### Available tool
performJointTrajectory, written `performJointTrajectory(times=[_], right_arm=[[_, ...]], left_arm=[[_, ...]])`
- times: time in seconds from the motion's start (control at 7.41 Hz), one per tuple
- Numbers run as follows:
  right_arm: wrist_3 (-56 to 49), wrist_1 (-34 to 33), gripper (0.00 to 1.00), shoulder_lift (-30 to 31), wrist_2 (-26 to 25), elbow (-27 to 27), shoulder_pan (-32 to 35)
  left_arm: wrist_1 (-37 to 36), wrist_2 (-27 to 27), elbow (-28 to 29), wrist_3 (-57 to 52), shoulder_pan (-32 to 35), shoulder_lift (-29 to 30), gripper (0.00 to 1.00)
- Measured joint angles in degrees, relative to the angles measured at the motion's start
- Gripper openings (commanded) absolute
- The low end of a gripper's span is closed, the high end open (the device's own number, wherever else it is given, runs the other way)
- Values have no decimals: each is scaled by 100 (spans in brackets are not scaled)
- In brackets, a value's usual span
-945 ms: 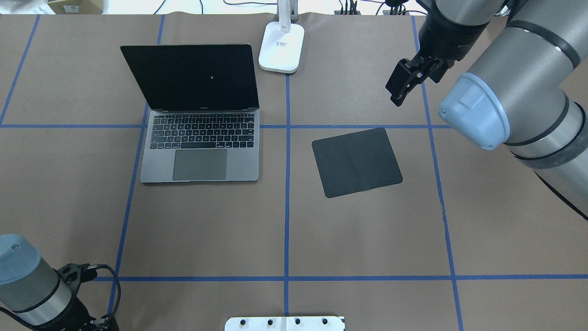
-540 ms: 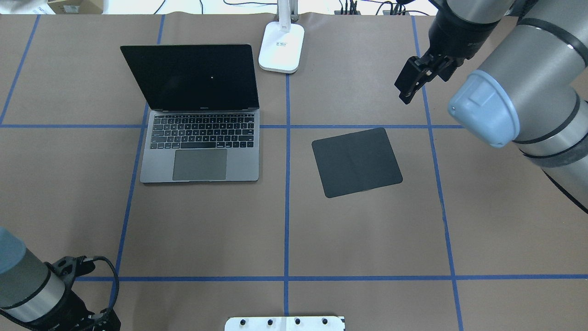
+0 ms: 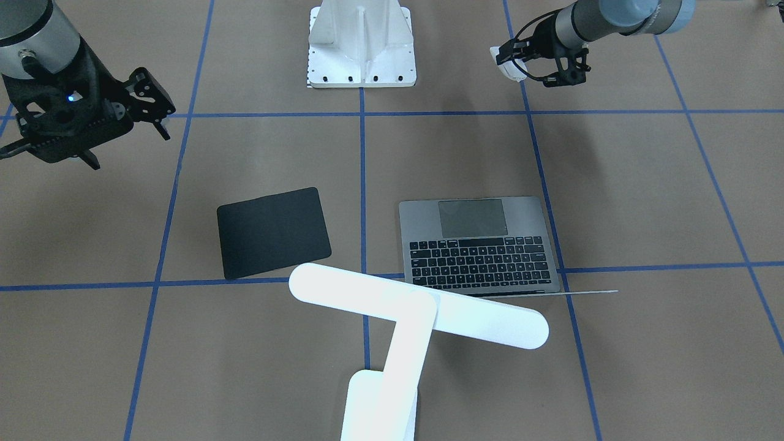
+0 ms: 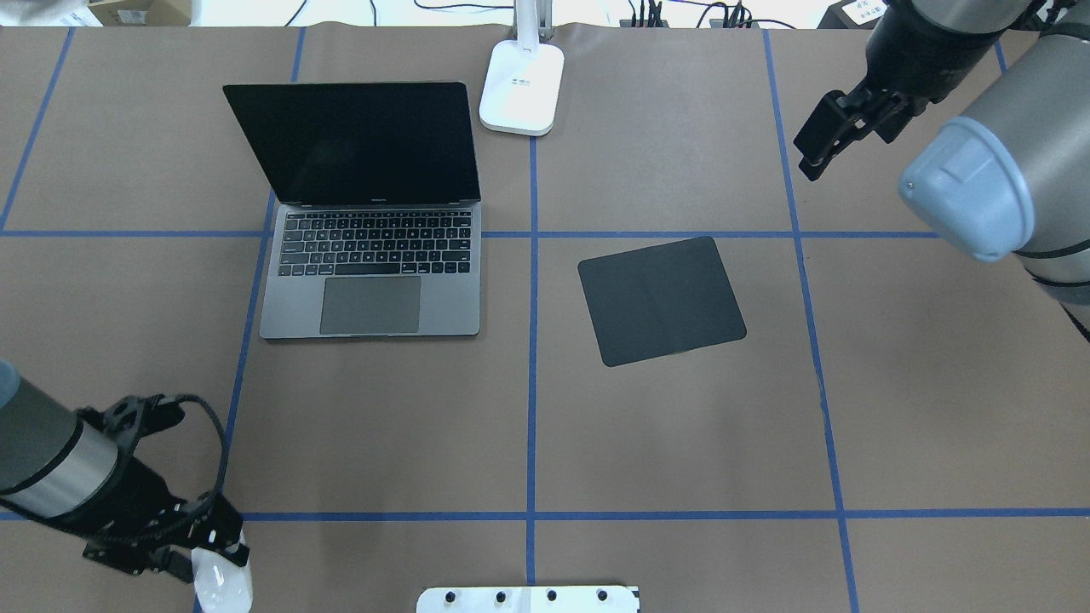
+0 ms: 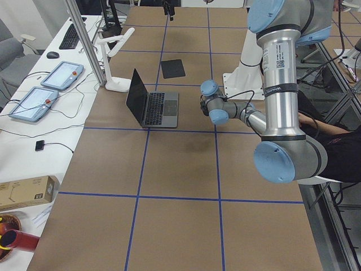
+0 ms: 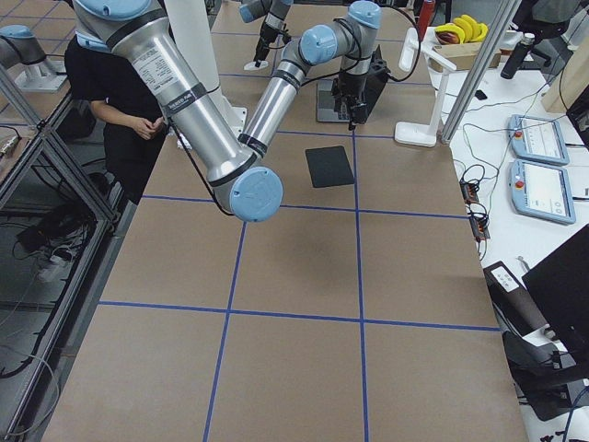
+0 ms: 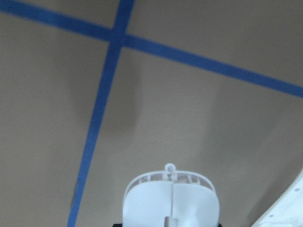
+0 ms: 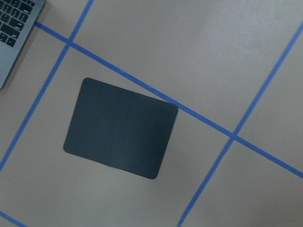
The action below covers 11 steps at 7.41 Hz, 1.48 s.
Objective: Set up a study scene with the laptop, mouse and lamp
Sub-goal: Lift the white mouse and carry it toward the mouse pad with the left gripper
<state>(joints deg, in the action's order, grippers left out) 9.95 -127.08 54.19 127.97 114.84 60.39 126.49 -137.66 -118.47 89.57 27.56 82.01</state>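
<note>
Mouse (image 4: 223, 587) clamped in left gripper (image 4: 217, 553); should travel level to black mat (image 4: 662, 300) beside laptop (image 4: 371, 281), then be lowered gently; right gripper (image 4: 813, 157) is open and empty.

A black mat (image 4: 662, 300) lies askew on the taped table (image 4: 681, 443).

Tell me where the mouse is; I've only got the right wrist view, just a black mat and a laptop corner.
Observer: The mouse is in the left gripper, low over the table on the robot's near left.
Operator: Is the laptop open?
Observer: Yes, the laptop is open, screen dark.
Operator: And the lamp?
Observer: The lamp stands at the far edge, base just right of the laptop's screen.
</note>
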Motion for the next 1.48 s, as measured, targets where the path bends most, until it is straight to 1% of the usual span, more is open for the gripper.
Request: performJointTrajectory(times=[0.13, 0.27, 0.54, 0.67, 0.81, 1.08, 1.48], right_arm=[[4, -1, 100, 70, 16, 11, 82], [6, -1, 100, 158, 32, 14, 155], [7, -1, 100, 296, 52, 11, 247], [9, -1, 100, 356, 62, 11, 282], [19, -1, 100, 413, 69, 11, 315], [58, -11, 100, 543, 96, 43, 400], [88, -55, 100, 891, 145, 199, 586]], left_arm=[[-381, 0, 15, -437, 252, 300, 60], [-956, 6, 21, -840, 466, 719, 60], [-2049, 45, 66, -1414, 722, 1629, 59], [-2471, 61, 199, -1648, 833, 2110, 59], [-2774, 70, 438, -1821, 929, 2604, 59], [-2978, 103, 1120, -1955, 1065, 3510, 59], [-3012, 317, 2576, -2067, 1116, 5008, 60]])
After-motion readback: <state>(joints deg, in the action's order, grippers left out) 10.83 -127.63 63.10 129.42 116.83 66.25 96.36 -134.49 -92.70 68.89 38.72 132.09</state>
